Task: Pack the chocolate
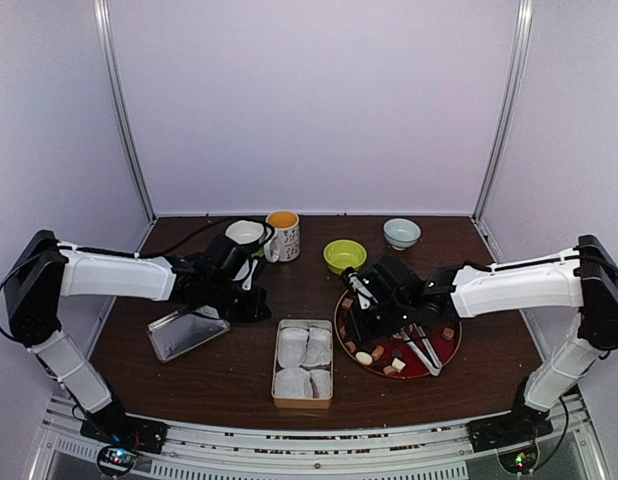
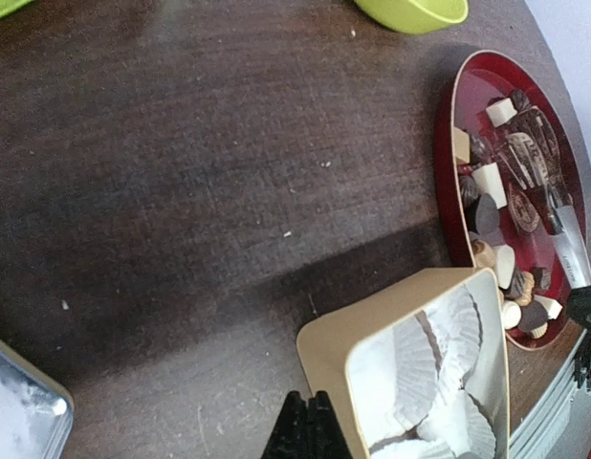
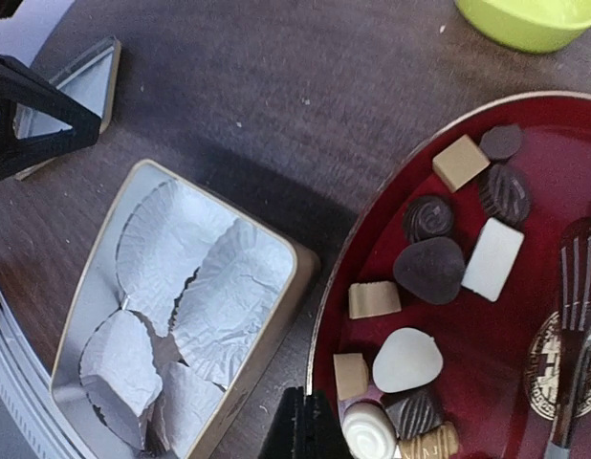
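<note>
**A:** Entry one, left gripper (image 2: 306, 427)?

**B:** Fingers drawn together to a point, with nothing between them. It hangs over bare table (image 2: 181, 191), left of the tin (image 2: 324, 356) and beside a silver lid (image 1: 186, 332).

**A:** Entry two, right gripper (image 3: 300, 426)?

**B:** Likewise closed and holding nothing. It is poised at the left rim of the red plate (image 3: 563, 172), between plate and tin.

**A:** Entry three, the chocolate (image 3: 427, 270)?

**B:** Assorted loose pieces, all on the red plate, right of centre and near. Sorts:
- tan cubes
- dark ridged rounds
- a dark heart
- a white bar
- a cream teardrop

They are mostly crowded on the plate's left and near parts.

**A:** What shares the plate?

**B:** Silver tongs (image 3: 573, 316), lying to the right of the pieces.

**A:** And the tin?

**B:** Rectangular, just left of the plate, lined with white crinkled paper liners (image 3: 229, 296).
</note>
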Robot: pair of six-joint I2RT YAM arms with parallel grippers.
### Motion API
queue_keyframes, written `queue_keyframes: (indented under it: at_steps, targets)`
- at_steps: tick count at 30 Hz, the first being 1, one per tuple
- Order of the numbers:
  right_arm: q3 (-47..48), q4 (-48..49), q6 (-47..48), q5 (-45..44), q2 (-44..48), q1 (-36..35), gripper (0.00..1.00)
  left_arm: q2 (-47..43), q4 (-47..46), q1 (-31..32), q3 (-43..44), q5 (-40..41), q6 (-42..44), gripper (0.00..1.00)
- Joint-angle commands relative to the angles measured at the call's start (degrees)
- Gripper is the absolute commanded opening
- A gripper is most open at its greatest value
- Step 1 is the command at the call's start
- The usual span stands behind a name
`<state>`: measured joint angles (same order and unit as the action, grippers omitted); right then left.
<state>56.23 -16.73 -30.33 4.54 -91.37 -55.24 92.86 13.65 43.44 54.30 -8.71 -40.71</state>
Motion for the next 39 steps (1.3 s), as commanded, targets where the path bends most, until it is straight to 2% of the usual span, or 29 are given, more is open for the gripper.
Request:
queue_keyframes:
  at_steps: [1, 3, 7, 13, 16, 18, 23, 27, 33, 36, 39]
  targets:
    - [-2.92, 1.48, 1.76, -7.0, 6.16, 0.39, 0.0, -6.57, -0.45, 0.0, -3.49, 3.04, 2.32, 0.0]
    - [-3.94, 1.24, 2.05, -7.06, 7.33, 1.95, 0.04, -8.62, 0.14, -0.06, -4.44, 3.24, 2.89, 0.02]
    - [-3.74, -4.27, 2.61, -6.23, 8.48, 5.04, 0.1, -10.21, 0.32, -0.01, -5.55, -3.08, 3.17, 0.17]
    - [-4.58, -5.61, 2.75, 2.78, 9.41, 5.49, 0.37, -11.73, -4.66, 0.18, -10.9, -13.39, -0.46, 0.34]
    - [-3.07, -6.16, -0.52, 5.79, 7.81, 2.9, 0.39, -11.44, -3.8, 1.47, -11.09, -15.63, -0.53, 0.41]
    - [-1.51, -6.28, -3.24, 5.6, 6.58, 0.02, 0.39, -11.26, -4.25, 2.37, -11.3, -16.25, -1.18, 0.41]
    - [0.06, -3.79, -9.1, 7.0, 2.49, -3.43, 0.39, -9.9, -5.96, 3.35, -12.31, -17.5, -3.54, 0.33]
    - [-0.79, 0.29, -12.24, 10.23, -0.38, -3.97, 0.4, -7.85, -9.62, 3.68, -13.56, -20.56, -5.52, 0.33]
    - [-0.3, 1.08, -13.14, 11.33, -3.77, -4.25, 0.38, -5.04, -9.33, 4.97, -12.42, -21.1, -5.48, 0.34]
    - [0.24, 1.6, -13.1, 12.1, -5.01, -4.22, 0.36, -3.68, -9.42, 5.07, -12.12, -21.53, -5.6, 0.28]
    - [1.23, 1.52, -12.8, 12.37, -6.22, -4.19, 0.29, -2.4, -9.7, 5.07, -11.67, -21.85, -5.78, 0.2]
